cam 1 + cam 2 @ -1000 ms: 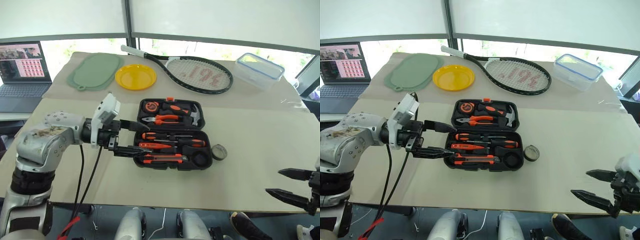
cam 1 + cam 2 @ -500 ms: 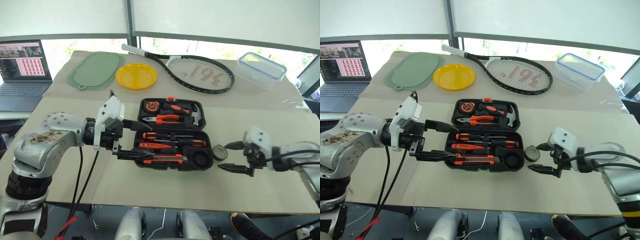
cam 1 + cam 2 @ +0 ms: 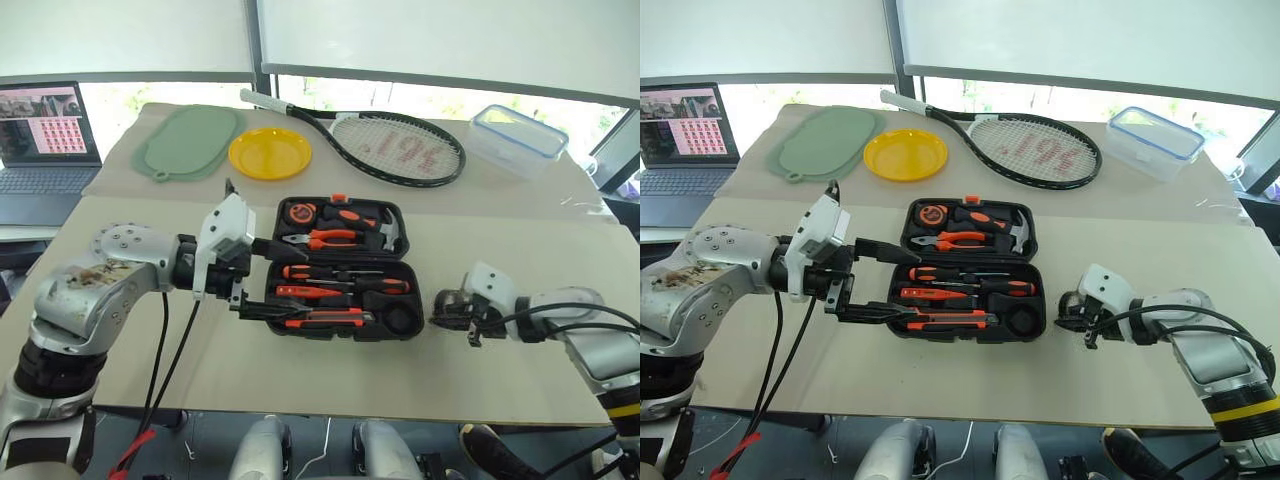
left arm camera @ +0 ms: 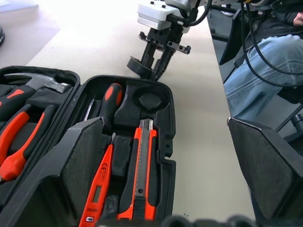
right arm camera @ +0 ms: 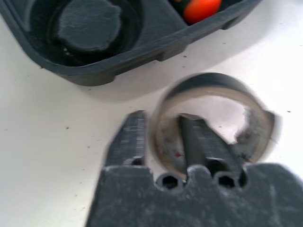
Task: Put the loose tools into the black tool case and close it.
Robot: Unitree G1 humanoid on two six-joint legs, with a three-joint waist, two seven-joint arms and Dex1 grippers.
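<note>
Spanning the scene, the beige worktop [image 3: 300,370] carries, at its far side, a tennis racket [image 3: 400,150], a green mat [image 3: 190,142], a yellow plate [image 3: 270,152] and a clear box [image 3: 518,140]. At the middle lies the black tool case [image 3: 1032,255], open, with pliers [image 3: 322,239] and a hammer [image 3: 392,231] in its far half. Its near half holds the screwdrivers [image 3: 345,272] and the utility knife [image 4: 140,175]. At the case's left edge hangs the left end effector [image 3: 268,282], its fingers wide apart. Just right of the case, the right end effector [image 5: 163,137] is pinched on the wall of the small grey tape roll [image 5: 213,90], one finger [image 5: 201,137] inside the ring.
</note>
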